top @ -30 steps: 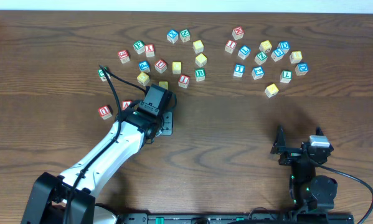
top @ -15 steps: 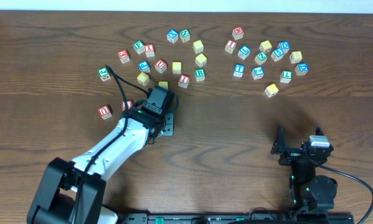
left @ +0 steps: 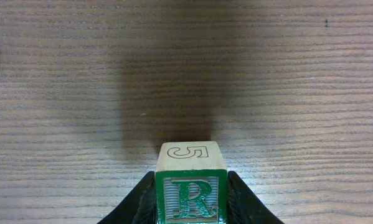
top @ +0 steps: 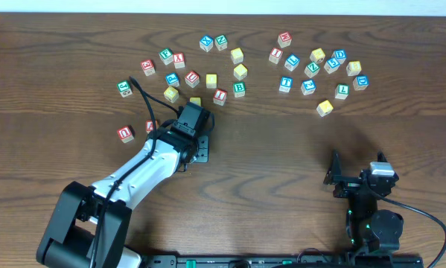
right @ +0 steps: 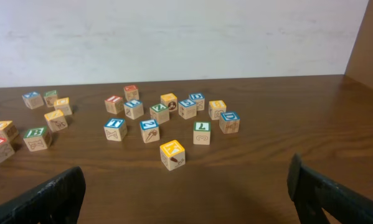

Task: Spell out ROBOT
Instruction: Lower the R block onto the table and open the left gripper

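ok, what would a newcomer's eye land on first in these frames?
The green R cube clamped in the left tool, left of the table's centre, with bare wood ahead of it. Beyond it, a loose scatter of alphabet cubes spreads across the far half of the table, with no word laid out yet. The right tool sits wide open at the near right, holding nothing.

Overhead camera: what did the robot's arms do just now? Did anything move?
The left arm swung its elbow rightward in the picture, and the left gripper lowered slightly, still shut on the green R cube. The right gripper, open, and the loose cubes stayed put.
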`<action>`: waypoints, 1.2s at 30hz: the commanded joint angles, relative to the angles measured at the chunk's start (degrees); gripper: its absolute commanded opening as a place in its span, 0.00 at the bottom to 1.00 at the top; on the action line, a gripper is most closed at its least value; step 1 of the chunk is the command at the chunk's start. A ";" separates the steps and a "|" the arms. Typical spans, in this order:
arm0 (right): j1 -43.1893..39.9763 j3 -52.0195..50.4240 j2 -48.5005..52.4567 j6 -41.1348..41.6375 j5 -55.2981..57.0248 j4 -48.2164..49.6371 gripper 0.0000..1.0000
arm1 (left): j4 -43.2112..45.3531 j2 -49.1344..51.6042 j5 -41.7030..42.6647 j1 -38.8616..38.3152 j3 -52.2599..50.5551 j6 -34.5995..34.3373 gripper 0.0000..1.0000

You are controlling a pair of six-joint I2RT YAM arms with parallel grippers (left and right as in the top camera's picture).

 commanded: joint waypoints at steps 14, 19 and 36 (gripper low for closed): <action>0.00 -0.09 -0.35 0.61 0.46 -0.22 0.99 | 0.13 0.76 -0.70 -0.13 -0.46 -0.57 0.15; 0.00 -0.09 -0.35 0.59 0.46 -0.22 0.99 | 0.52 1.66 -0.70 -0.13 -0.46 -0.57 0.15; 0.00 -0.09 -0.35 0.61 0.46 -0.22 0.99 | 0.57 1.66 -0.70 -0.13 -0.46 -0.57 0.40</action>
